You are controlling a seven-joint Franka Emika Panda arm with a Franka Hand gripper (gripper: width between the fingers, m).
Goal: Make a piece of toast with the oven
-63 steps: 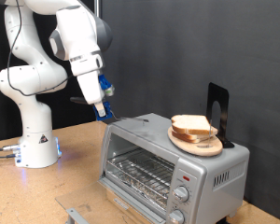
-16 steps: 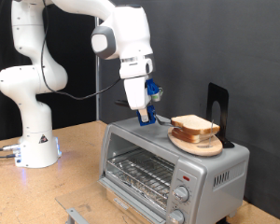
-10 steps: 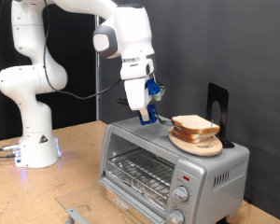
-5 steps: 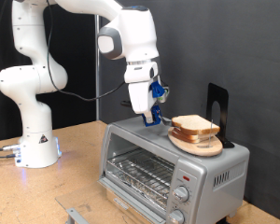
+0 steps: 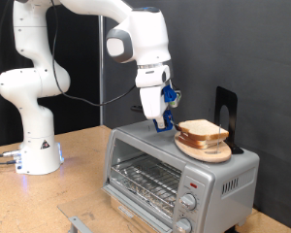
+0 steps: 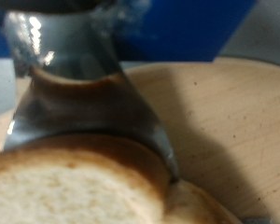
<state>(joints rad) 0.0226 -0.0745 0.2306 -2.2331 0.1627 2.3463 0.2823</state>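
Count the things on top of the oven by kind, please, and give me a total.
Bread slices: 2, stacked
Round wooden plate under them: 1
Black upright stand behind the plate: 1
Total: 4
The end effector hangs just beside the bread and holds a metal spatula.

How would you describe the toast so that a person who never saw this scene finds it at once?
Find the silver oven on the wooden table. On its roof, at the exterior view's right, lies a round wooden plate, and the toast is stacked on it. It is the only pale, brown-crusted thing there, just beside the hand.
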